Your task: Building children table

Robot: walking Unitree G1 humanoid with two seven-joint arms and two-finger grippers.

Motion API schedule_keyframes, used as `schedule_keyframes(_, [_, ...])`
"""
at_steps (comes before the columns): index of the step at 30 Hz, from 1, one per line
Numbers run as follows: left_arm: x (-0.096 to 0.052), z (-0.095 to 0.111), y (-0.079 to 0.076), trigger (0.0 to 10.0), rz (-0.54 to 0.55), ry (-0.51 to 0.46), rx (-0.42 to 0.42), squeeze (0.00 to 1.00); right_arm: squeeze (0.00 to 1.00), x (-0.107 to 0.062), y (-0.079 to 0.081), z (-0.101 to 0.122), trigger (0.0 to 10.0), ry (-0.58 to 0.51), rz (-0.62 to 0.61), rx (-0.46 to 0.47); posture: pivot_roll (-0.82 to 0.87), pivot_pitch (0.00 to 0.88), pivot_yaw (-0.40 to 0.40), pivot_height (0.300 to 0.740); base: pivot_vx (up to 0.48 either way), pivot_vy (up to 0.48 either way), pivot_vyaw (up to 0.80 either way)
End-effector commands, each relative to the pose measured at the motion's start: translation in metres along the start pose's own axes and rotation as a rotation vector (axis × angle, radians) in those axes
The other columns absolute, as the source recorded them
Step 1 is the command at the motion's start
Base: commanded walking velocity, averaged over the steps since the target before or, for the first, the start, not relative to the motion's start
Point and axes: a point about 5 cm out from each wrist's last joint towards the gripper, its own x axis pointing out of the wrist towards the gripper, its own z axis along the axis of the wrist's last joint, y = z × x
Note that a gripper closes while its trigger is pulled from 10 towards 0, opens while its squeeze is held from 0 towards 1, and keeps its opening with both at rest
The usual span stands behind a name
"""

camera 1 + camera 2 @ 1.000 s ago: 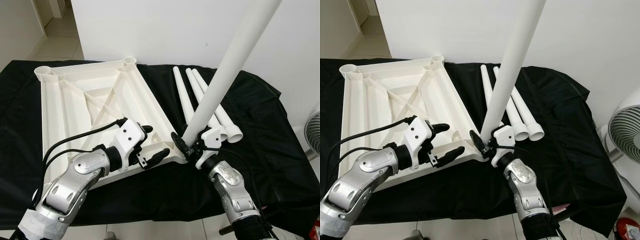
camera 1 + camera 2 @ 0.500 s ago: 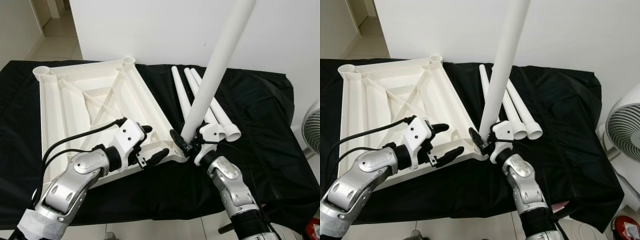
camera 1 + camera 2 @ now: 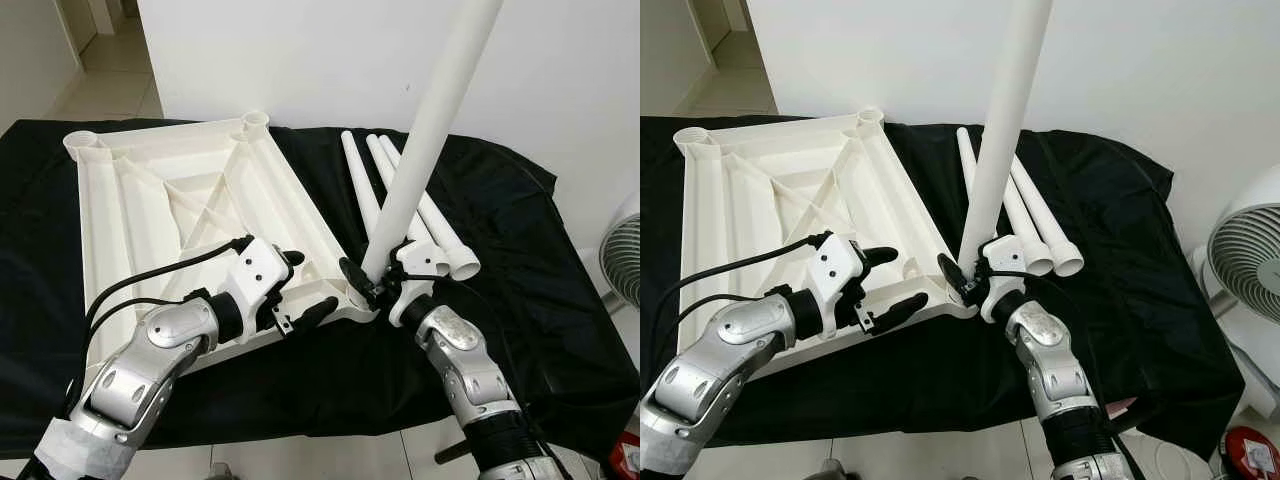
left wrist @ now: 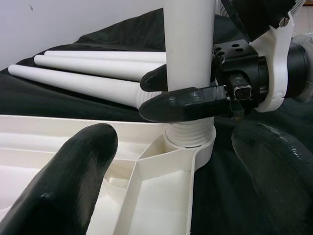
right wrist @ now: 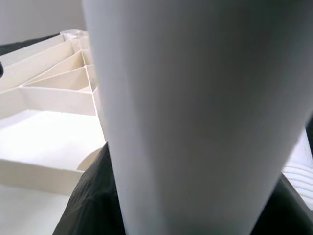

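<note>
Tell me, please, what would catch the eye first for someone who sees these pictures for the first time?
First, the long white table leg, standing almost upright with its threaded end in the near right corner socket of the upturned white tabletop; the right pincer is shut on it low down. The left pincer hovers open over the tabletop's near edge. Three spare legs lie side by side on the black cloth, behind the held leg.

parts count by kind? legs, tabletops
Table legs: 4 — one upright leg held by the right claw at the corner socket, 3 loose legs lying on the black cloth
Tabletop: 1, upside down
Total: 5
</note>
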Motion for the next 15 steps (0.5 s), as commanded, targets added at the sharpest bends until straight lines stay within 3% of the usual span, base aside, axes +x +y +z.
schedule_keyframes(1, [-0.001, 0.002, -0.002, 10.0, -0.025, -0.002, 0.009, 0.0, 0.0, -0.016, -0.014, -0.031, 10.0, 0.126, -0.138, 0.038, 0.08, 0.064, -0.046, 0.74, 0.0, 0.0, 0.0])
schedule_keyframes(4, [-0.001, 0.002, -0.002, 10.0, -0.027, -0.002, 0.009, 0.0, 0.0, -0.018, -0.014, -0.022, 10.0, 0.028, -0.221, -0.009, 0.08, 0.063, -0.045, 0.74, 0.0, 0.0, 0.0])
schedule_keyframes(7, [-0.001, 0.002, -0.002, 10.0, -0.027, -0.003, 0.008, 0.0, 0.0, -0.017, -0.009, -0.02, 10.0, 0.008, -0.2, -0.035, 0.08, 0.062, -0.045, 0.74, 0.0, 0.0, 0.0])
schedule_keyframes(9, [-0.001, 0.002, -0.002, 10.0, -0.027, -0.003, 0.007, 0.0, 0.0, -0.018, -0.002, -0.018, 10.0, -0.007, -0.155, -0.128, 0.07, 0.062, -0.043, 0.74, 0.0, 0.0, 0.0])
schedule_keyframes(15, [-0.001, 0.002, -0.002, 10.0, -0.03, -0.003, 0.007, 0.0, 0.0, -0.019, -0.003, -0.025, 10.0, 0.038, -0.133, -0.066, 0.07, 0.062, -0.042, 0.74, 0.0, 0.0, 0.0])
